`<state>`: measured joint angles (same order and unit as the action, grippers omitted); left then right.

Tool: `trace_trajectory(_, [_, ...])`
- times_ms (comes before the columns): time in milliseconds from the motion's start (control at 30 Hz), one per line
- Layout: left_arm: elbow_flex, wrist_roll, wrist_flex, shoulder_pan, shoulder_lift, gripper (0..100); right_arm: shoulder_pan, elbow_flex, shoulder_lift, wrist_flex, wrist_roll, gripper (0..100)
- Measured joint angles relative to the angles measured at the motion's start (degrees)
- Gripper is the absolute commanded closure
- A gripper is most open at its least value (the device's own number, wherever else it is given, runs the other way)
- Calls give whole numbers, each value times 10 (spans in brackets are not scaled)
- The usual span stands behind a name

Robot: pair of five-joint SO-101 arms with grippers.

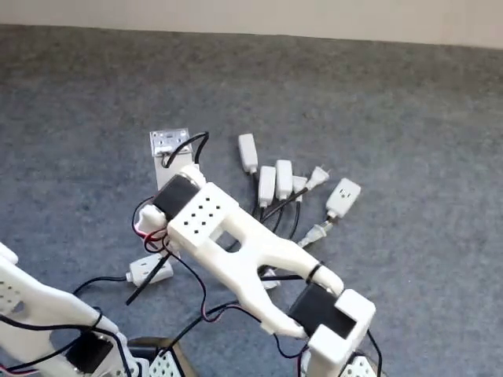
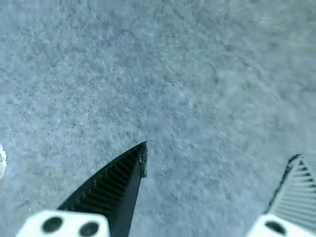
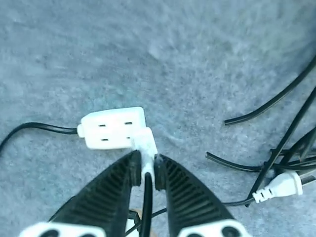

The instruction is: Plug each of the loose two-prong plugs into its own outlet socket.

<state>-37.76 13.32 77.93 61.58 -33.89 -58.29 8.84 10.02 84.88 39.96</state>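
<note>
— Right jaws?
— Clamped narrow on a white plug (image 3: 144,142), its tip held above a corner edge of the outlet socket (image 3: 111,127).
— Left jaws?
— Spread wide over bare grey counter (image 2: 197,74), open room around.

A grey, carpet-like worktop (image 1: 409,118) spreads wide in every direction, its short speckled nap lit softly and evenly with only faint shadows, and along the far edge runs a pale cream strip (image 1: 314,16), wall or skirting, hard to tell.
</note>
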Motion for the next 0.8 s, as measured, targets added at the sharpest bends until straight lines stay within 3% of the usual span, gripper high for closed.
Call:
trace_trajectory(367, [-140,1,0,0,-127,589,-5,84,28,33,-3,994])
trace_trajectory(533, [-160,1,0,0,-148,589,-5,163,55,91,-87,994])
trace_trajectory(800, [-167,1,15,11,-148,589,-4,264,185,133,-143,994])
